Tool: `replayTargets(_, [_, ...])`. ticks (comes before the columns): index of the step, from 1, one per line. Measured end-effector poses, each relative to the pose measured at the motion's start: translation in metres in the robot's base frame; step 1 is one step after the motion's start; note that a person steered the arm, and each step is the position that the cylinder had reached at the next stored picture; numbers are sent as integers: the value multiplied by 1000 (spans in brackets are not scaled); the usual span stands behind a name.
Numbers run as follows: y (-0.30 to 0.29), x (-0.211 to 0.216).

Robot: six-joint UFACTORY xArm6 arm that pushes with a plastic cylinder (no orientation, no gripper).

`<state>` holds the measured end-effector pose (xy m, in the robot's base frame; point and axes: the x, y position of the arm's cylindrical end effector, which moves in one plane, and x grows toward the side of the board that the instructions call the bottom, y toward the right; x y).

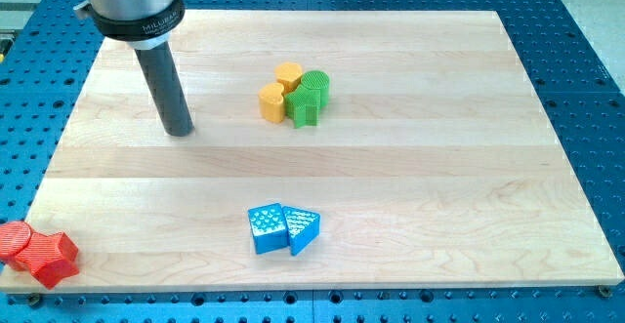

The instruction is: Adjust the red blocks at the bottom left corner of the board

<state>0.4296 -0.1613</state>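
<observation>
Nearest the camera, the two red blocks (37, 253) sat touching each other at the desk's (410, 186) bottom left corner, partly overhanging its edge: one rounded, one more angular, exact shapes unclear. Well to the right of them in the desk's lower half, two blue blocks (283, 229) lay pressed together. Two yellow blocks (278, 92) and two green blocks (309, 98) were bunched near the middle of the top edge.

You had no hand on this rig to open or close; none was in view. My tip (179, 131) rested toward the top left corner, well apart from every block.

In my judgement, you should bring the tip down the left side, approach the red blocks from outside the corner, and nudge them inward slowly. A push from above risks sending them off the desk.
</observation>
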Motion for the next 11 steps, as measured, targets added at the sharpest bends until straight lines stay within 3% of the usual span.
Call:
replayTargets(2, [6,8])
replayTargets(4, [134,81])
replayTargets(5, [52,49])
replayTargets(6, [-81,49])
replayTargets(7, [-142,51])
replayTargets(8, [-144,55])
replayTargets(9, [-143,84])
replayTargets(10, [-143,148])
replayTargets(11, [-143,156])
